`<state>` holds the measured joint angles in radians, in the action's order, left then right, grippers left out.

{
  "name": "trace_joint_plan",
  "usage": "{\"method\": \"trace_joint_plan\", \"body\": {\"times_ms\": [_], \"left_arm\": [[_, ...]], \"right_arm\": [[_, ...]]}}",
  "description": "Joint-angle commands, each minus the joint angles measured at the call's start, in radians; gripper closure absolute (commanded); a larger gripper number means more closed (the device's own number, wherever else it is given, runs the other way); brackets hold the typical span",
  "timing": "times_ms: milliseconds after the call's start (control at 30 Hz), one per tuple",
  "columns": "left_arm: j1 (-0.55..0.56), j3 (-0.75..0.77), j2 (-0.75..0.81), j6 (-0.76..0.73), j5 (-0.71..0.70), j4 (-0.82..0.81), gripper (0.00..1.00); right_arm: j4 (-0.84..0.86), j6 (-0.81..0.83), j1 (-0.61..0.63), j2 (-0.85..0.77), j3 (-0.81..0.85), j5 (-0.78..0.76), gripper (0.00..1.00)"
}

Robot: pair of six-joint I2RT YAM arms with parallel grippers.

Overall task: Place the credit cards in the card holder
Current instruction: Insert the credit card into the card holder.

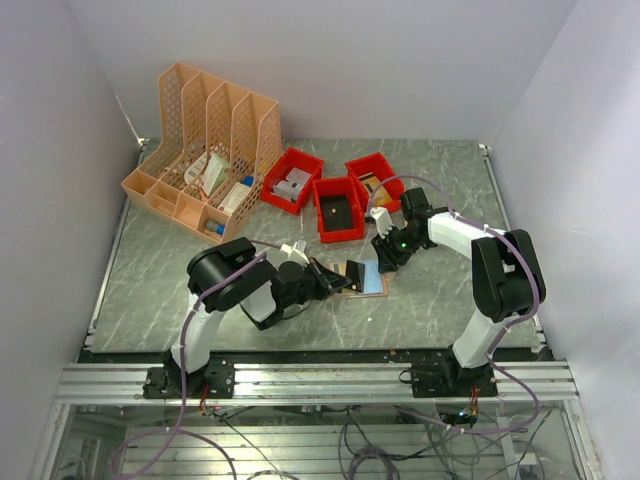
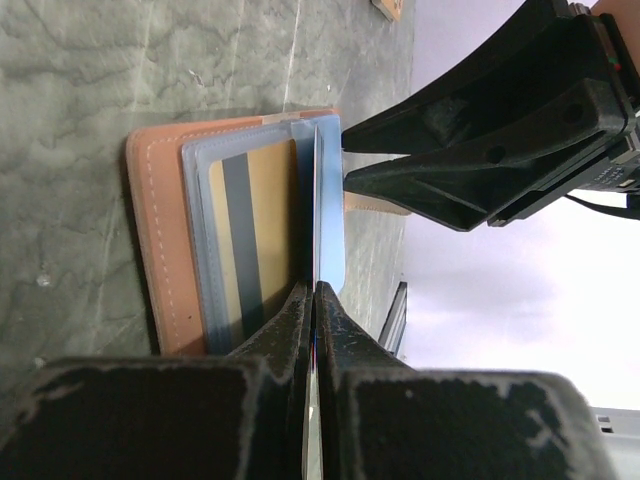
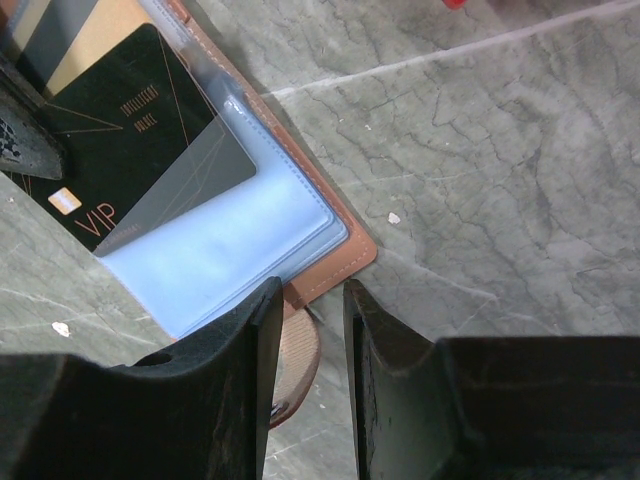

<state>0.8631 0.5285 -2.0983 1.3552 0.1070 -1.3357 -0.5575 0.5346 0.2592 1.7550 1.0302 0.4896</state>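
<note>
Grey marbled table [image 1: 150,290], white walls; the rack [image 1: 200,130] and red bins [image 1: 338,210] are noted well beyond both grippers. The holder [image 2: 160,250] is found lying open and flat on the table, directly ahead of the left gripper [image 2: 315,320] and just below and ahead of the right gripper [image 3: 312,330]. One gold card [image 2: 265,230] is seen seated under a clear sleeve, to one side of the left fingertips; that card is counted as done. The left jaws are pressed together on a thin leaf seen edge-on in the left wrist view. From the right wrist view this is judged to be the black card [image 3: 120,130], one corner of which is covered by a sleeve [image 3: 230,250] while the rest is exposed. Insertion is therefore judged part-way. The right jaws are held slightly apart with nothing between them, poised over the holder's edge by the tab [image 3: 298,355]; whether that edge is being pressed down cannot be told. Left to do: the black card is to be slid home and released. Whether further cards wait cannot be told; none is made out near either gripper.
</note>
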Motion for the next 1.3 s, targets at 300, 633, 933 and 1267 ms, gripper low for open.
{"method": "trace_joint_plan", "body": {"times_ms": [300, 633, 933, 1267], "left_arm": [[0.093, 0.031, 0.009, 0.028, -0.181, 0.032, 0.93], [0.104, -0.015, 0.092, 0.032, -0.306, 0.089, 0.93], [0.138, 0.023, 0.055, 0.077, -0.333, 0.069, 0.93], [0.179, 0.057, 0.051, 0.111, -0.407, 0.123, 0.92]], "right_arm": [[0.007, -0.007, 0.001, 0.017, -0.012, 0.03, 0.69], [0.006, -0.008, 0.001, 0.021, -0.014, 0.039, 0.69], [0.005, -0.012, 0.002, 0.024, -0.016, 0.044, 0.69], [0.0, -0.012, 0.003, 0.023, -0.018, 0.058, 0.69]]}}
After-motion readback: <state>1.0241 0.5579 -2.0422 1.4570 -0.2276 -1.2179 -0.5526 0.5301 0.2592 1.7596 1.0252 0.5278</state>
